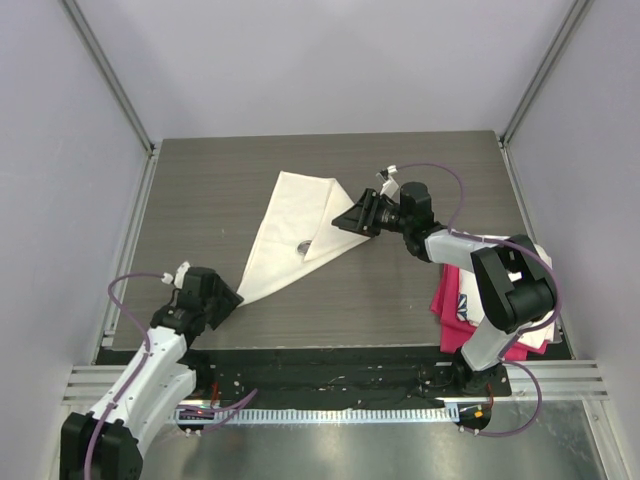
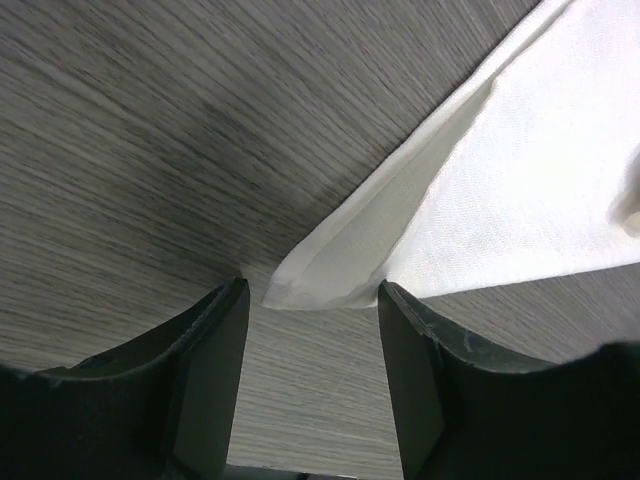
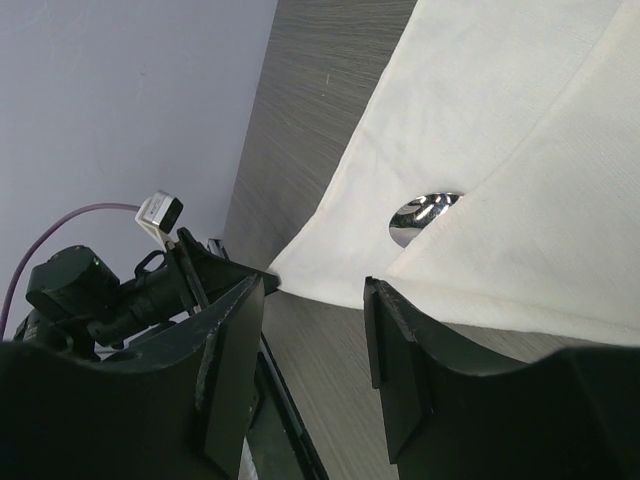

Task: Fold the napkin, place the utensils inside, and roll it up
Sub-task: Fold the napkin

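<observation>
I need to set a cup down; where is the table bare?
The table is bare far-left, between its left edge and the napkin, and near-centre, between napkin and pink cloth. Crowded: near-right, where the right arm overhangs that cloth.

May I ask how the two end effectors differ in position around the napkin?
The left end effector sits at the napkin's near corner, which lies between its fingertips; the right end effector is at the folded flap, farther back. The left faces right; the right faces left, toward the spoon. Both are open.
</observation>
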`<state>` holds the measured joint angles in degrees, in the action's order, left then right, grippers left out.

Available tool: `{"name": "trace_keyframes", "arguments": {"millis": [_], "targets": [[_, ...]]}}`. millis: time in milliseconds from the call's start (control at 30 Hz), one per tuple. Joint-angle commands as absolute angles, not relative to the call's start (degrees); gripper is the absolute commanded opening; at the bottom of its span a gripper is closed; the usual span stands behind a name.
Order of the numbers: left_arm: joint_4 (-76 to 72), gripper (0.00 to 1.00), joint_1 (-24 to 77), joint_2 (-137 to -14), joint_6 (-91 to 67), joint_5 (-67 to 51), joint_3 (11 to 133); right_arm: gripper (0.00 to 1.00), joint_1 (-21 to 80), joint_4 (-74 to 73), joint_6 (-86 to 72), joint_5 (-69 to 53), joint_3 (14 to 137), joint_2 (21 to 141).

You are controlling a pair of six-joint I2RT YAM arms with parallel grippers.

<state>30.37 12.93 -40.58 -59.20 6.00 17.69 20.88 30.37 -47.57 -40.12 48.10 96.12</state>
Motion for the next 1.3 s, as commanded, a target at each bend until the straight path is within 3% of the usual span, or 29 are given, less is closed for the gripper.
{"name": "trace_keyframes", "arguments": {"millis": [0,1000,1067,1167,1200,1267], "targets": [[29.71,0.57,12.48,-39.64,-60.65,6.94,16.61,0.53,21.00,33.05,-47.99,-40.52,48.34,96.15],[27.95,0.27,11.95,-38.50,-61.96,7.12,12.92,0.53,20.65,32.70,-47.64,-40.87,48.69,97.56],[27.86,0.31,11.95,-38.50,-61.35,6.77,13.09,0.53,20.74,32.00,-47.03,-41.04,48.95,97.47],[29.35,0.55,11.95,-37.62,-59.60,7.46,15.02,0.52,21.53,28.06,-43.69,-40.61,50.18,96.68],[30.14,0.70,11.95,-37.27,-59.15,7.91,15.90,0.52,22.40,26.56,-42.55,-40.17,50.71,95.98],[33.21,0.83,12.04,-35.69,-57.75,9.48,18.89,0.52,23.37,22.35,-39.03,-38.51,52.29,95.28]]}}
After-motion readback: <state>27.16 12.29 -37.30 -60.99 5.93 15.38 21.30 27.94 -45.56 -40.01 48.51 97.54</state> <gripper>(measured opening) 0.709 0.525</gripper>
